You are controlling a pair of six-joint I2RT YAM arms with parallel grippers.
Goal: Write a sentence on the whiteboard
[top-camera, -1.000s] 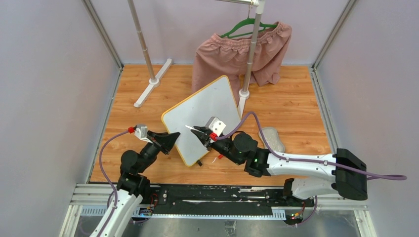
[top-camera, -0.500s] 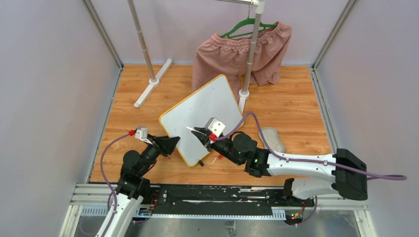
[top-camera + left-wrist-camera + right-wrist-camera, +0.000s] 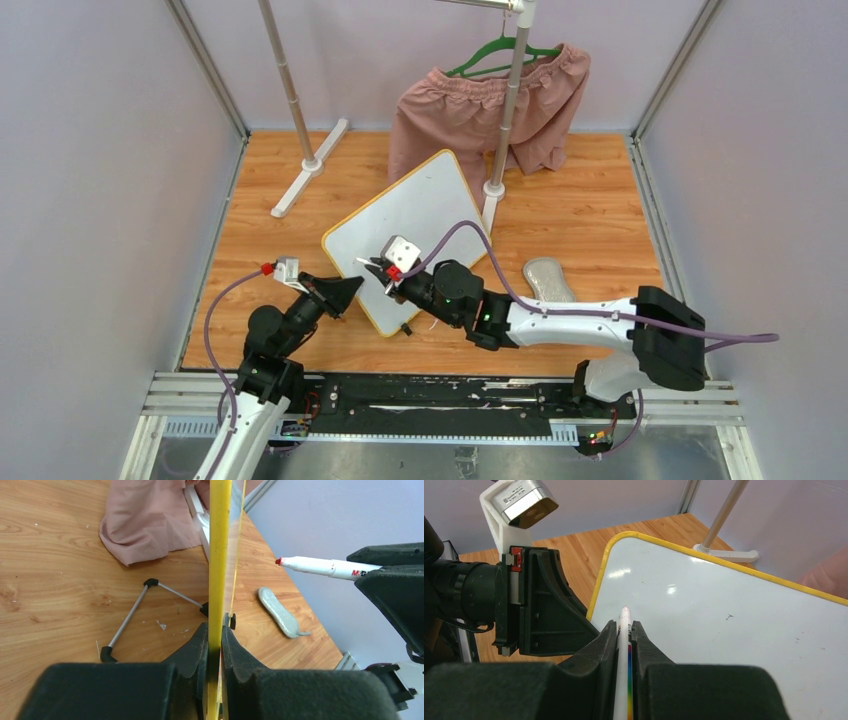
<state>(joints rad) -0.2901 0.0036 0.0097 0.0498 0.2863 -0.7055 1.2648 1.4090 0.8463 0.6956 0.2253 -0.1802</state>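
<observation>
The whiteboard [image 3: 420,215], white with a thin yellow frame, stands tilted on the wooden floor. Its surface [image 3: 724,610] is blank apart from tiny specks; no red sentence shows. My left gripper [image 3: 345,291] is shut on the board's near left edge, seen as a yellow strip [image 3: 219,555] between the pads. My right gripper [image 3: 376,270] is shut on a white marker [image 3: 625,625] with a red tip. The tip points at the board's lower left part, close to the left gripper [image 3: 549,605]. The marker also shows in the left wrist view [image 3: 320,567], its tip off the surface.
A clothes rack stands behind the board, with pink shorts [image 3: 480,110] on a green hanger and a pole base [image 3: 491,190] touching the board's far side. A grey eraser [image 3: 548,280] lies to the right. The board's metal stand leg [image 3: 130,620] rests on the floor.
My right gripper has moved left across the board with the marker, towards the left gripper. The left gripper shifted slightly down and kept its hold on the board edge.
</observation>
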